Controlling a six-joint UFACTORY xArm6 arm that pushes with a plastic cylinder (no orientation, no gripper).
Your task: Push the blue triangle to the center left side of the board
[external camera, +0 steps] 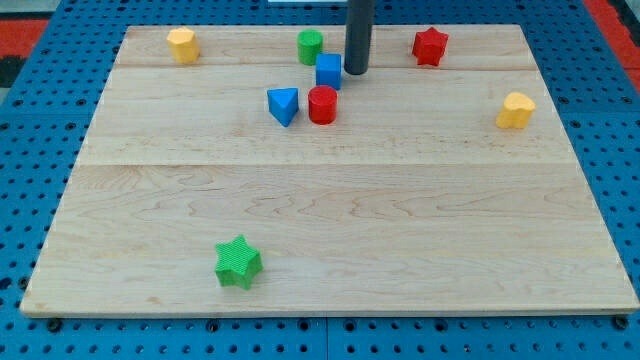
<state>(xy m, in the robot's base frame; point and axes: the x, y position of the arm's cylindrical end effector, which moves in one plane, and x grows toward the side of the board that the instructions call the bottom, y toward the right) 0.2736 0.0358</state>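
The blue triangle (pixel 284 105) lies on the wooden board (pixel 330 230) in its upper middle, just left of a red cylinder (pixel 322 104). A blue cube (pixel 329 71) sits just above the red cylinder. My tip (pixel 357 72) comes down from the view's top and rests just right of the blue cube, up and to the right of the blue triangle, with the cube and red cylinder between them.
A green cylinder (pixel 310 46) stands above the blue cube. A yellow block (pixel 182 44) is at the top left, a red star (pixel 430 46) at the top right, a yellow heart (pixel 516 110) at the right, a green star (pixel 238 262) at the bottom left.
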